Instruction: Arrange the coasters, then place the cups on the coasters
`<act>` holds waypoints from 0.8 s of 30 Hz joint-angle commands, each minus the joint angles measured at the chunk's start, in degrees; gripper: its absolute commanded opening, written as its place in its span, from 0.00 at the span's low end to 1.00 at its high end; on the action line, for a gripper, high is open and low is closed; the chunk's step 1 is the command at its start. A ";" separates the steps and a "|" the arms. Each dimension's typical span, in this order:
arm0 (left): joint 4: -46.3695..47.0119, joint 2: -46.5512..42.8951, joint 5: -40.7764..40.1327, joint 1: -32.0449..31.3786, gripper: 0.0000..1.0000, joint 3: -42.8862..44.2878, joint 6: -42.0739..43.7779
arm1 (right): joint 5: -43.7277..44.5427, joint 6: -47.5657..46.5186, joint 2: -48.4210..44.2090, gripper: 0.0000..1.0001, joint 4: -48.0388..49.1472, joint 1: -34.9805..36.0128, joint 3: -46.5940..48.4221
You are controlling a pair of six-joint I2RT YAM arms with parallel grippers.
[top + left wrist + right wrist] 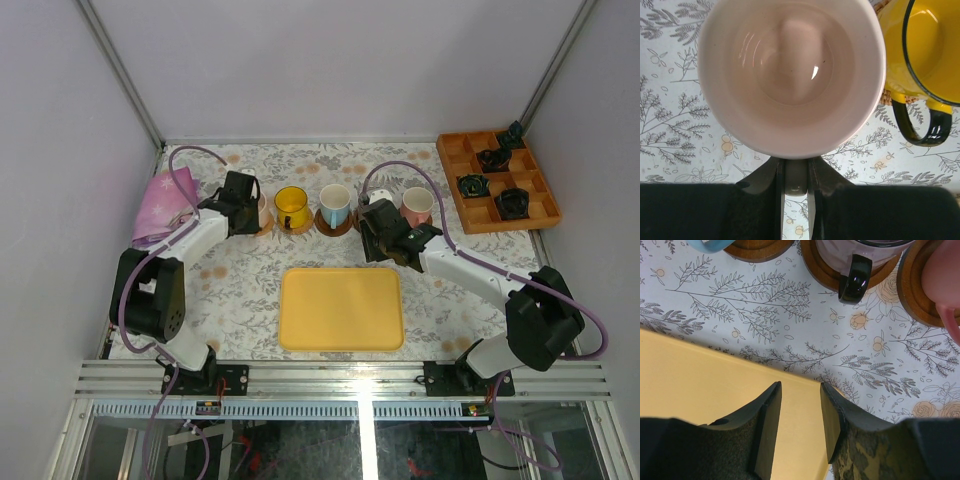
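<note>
Floral tablecloth [232, 282], pale walls [330, 60], yellow tray [341, 308] at 6 o'clock, left gripper [796, 169] pinching pale pink cup [790, 75], right gripper [800, 390] spread.

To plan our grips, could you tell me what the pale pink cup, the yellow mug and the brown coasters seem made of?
The pale pink cup looks like glazed ceramic: smooth, with sharp highlights inside. The yellow mug with black rim and handle is equally glossy, ceramic or perhaps enamel. The round dark brown coaster looks like stained wood with a satin sheen.
</note>
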 commanded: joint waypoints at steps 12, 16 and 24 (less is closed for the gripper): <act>9.69 -3.49 -0.11 0.47 0.00 -3.11 -2.30 | 0.23 0.40 0.44 0.44 0.57 -0.35 1.92; 10.98 -4.59 -0.58 0.45 0.00 -3.11 -2.40 | 0.33 0.44 0.46 0.44 0.62 -0.35 1.92; 10.32 -3.73 -0.81 0.49 0.00 -1.39 -1.16 | 0.25 0.77 1.12 0.44 0.85 -0.36 2.28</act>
